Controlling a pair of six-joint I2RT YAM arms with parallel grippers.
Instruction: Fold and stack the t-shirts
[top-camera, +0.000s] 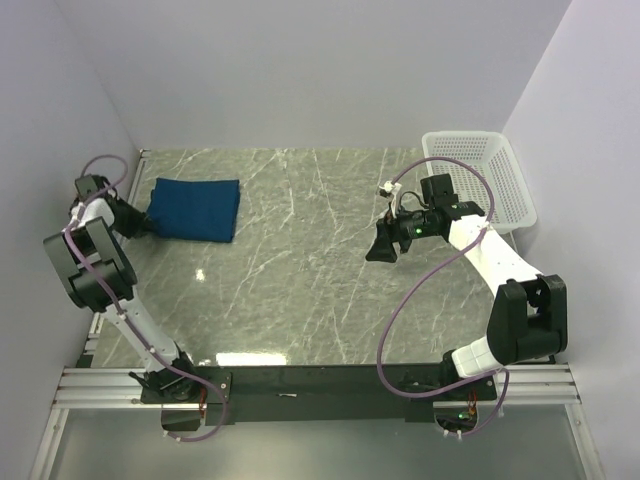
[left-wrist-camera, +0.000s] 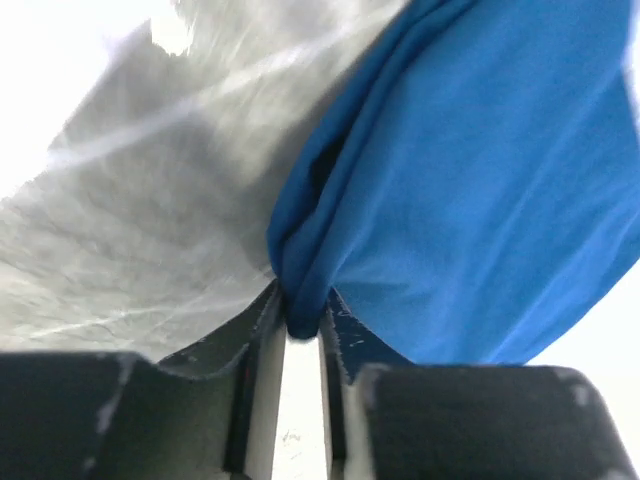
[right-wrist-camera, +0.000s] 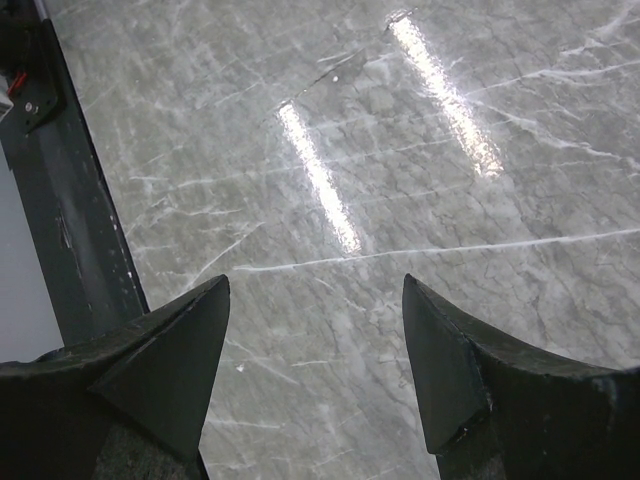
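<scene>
T-shirt (top-camera: 195, 209), far-left corner of counter (top-camera: 300, 260): soft, light, limp, so grip folded edges. Left pincer (left-wrist-camera: 300, 312) clamped on edge fold; right pincer (right-wrist-camera: 315, 310) wide open, empty.

The table (top-camera: 300, 270) is grey-green marble streaked with thin white veins. At ten o'clock on it the t-shirt (top-camera: 195, 210) is plain deep blue; at two o'clock the basket (top-camera: 492, 168) is white mesh, and the cables (top-camera: 391, 320) are purple.
</scene>
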